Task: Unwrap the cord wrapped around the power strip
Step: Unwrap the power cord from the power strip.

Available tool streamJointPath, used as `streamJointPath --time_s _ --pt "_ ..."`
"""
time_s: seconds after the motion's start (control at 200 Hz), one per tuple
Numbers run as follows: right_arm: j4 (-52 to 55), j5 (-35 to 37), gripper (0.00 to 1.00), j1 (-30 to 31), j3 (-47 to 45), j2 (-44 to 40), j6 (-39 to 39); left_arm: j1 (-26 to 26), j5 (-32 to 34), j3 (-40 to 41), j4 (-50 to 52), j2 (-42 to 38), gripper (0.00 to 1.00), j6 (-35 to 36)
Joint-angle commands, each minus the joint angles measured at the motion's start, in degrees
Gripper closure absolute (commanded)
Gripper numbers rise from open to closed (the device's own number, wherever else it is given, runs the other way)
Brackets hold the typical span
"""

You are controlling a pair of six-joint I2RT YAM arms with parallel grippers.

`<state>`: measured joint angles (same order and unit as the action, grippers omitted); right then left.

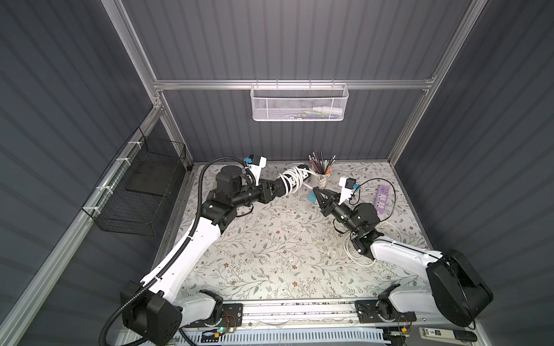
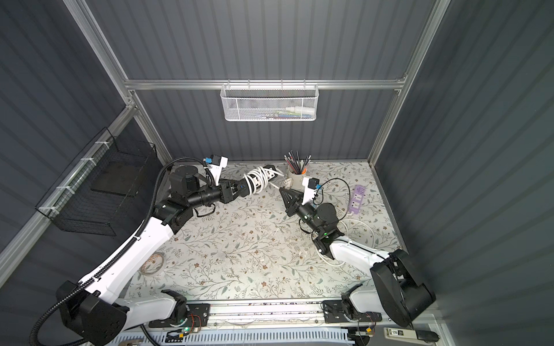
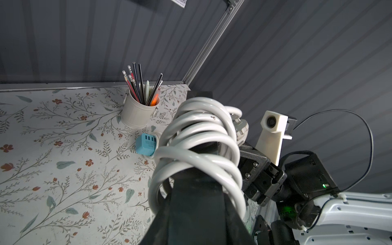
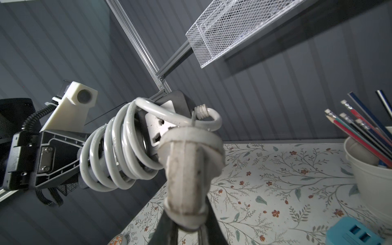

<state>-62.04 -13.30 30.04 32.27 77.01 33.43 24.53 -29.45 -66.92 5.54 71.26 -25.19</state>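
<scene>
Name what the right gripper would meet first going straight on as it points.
Holding the plug, the right gripper would likely meet the cord-wrapped power strip in the left gripper; depth unclear.

text read with certainty: none | white flat device at the near edge on the robot's right side, seen in both top views: a dark label with pale marks is carried, too small to be read | blue charger: faint print is seen on its face in the left wrist view, too blurred to be read
</scene>
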Motion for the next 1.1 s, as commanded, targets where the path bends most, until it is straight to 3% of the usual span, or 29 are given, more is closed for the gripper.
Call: streamJointPath --time_s 0.0,0.265,0.625,0.81,1.096 --pt "-5.2 3.7 1.0 -1.3 0.8 1.6 3.3 -4.0 8.8 -2.1 -11.7 -0.1 1.0 -1.2" --pt "-13.6 0.2 1.0 -5.1 6.1 14.8 15.0 -3.4 2.3 -3.0 -13.2 1.2 1.0 -1.3" --pt "-10.8 -8.5 1.0 -9.3 18.7 24.8 20.8 2.9 -2.1 -6.7 -3.0 1.8 1.0 13.3" --pt "-3.6 -15.3 1.0 -12.6 26.7 24.0 19.3 4.2 -1.2 -6.6 2.2 2.7 1.0 19.0" --pt "6.5 -23.4 1.0 -17.5 30.8 15.9 16.7 4.6 9.5 -5.8 4.6 4.6 1.0 21.7"
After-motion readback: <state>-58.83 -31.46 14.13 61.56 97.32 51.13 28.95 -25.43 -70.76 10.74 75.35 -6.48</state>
